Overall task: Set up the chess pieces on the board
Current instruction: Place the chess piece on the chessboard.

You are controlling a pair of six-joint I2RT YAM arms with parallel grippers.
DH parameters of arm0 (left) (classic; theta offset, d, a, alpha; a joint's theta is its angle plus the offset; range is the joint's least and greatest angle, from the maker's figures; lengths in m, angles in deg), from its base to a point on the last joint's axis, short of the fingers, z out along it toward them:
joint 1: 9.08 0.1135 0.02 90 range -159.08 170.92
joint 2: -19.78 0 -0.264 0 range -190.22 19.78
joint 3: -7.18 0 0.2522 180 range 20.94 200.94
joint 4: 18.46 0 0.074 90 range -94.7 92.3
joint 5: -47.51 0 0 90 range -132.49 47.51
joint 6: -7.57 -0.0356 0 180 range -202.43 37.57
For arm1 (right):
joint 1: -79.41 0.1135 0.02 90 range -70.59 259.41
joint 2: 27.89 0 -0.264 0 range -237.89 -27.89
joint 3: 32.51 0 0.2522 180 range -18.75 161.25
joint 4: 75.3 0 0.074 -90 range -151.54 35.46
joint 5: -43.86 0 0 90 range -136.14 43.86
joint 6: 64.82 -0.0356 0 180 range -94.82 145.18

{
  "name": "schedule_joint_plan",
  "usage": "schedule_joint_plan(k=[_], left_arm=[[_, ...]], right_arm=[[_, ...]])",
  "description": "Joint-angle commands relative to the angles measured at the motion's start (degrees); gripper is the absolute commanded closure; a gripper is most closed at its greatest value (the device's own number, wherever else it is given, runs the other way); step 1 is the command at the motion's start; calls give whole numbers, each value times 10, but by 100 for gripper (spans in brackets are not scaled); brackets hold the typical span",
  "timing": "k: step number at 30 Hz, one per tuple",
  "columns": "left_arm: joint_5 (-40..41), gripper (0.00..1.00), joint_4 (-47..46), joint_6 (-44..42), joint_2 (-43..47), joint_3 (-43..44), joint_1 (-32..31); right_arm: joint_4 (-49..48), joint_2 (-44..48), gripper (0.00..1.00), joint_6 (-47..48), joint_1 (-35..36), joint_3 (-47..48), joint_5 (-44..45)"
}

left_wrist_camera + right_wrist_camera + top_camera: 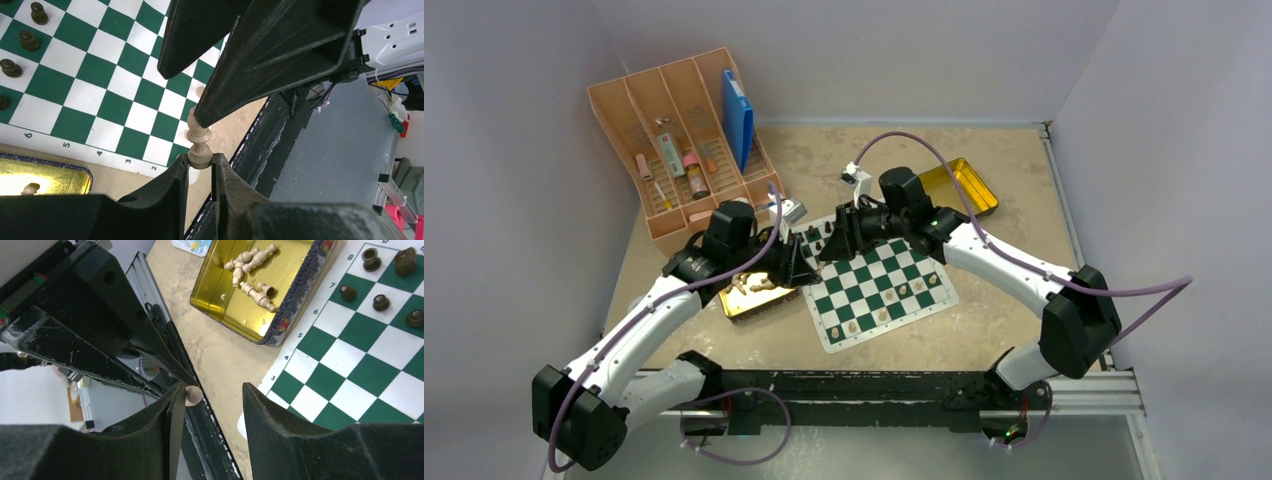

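My left gripper is shut on the base of a tan chess piece and holds it above the left edge of the green-and-white board. My right gripper is open, facing it; the piece's tip lies against its left finger. In the top view the left gripper and the right gripper meet over the board's left side. Several tan pieces stand on its near rows. More tan pieces lie in a gold tin.
Dark brown chessmen stand on the board's far rows. The gold tin lies left of the board, under the left arm. A second gold tin lies at the back right. An orange organiser stands at the back left.
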Motion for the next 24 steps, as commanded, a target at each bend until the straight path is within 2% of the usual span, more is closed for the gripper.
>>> schedule_joint_plan(k=[1, 11, 20, 24], left_arm=[[-31, 95, -34, -18, -2, 8, -2], [-41, 95, -36, -25, -11, 11, -3], [-39, 96, -35, -27, -9, 10, -3], [-40, 96, -35, -30, -8, 9, -3]], right_arm=[[-9, 5, 52, 16, 0, 27, -58], [-25, -2, 63, 15, 0, 1, -84], [-31, -7, 65, 12, 1, -8, -90], [-32, -7, 71, 10, 1, -12, -86]])
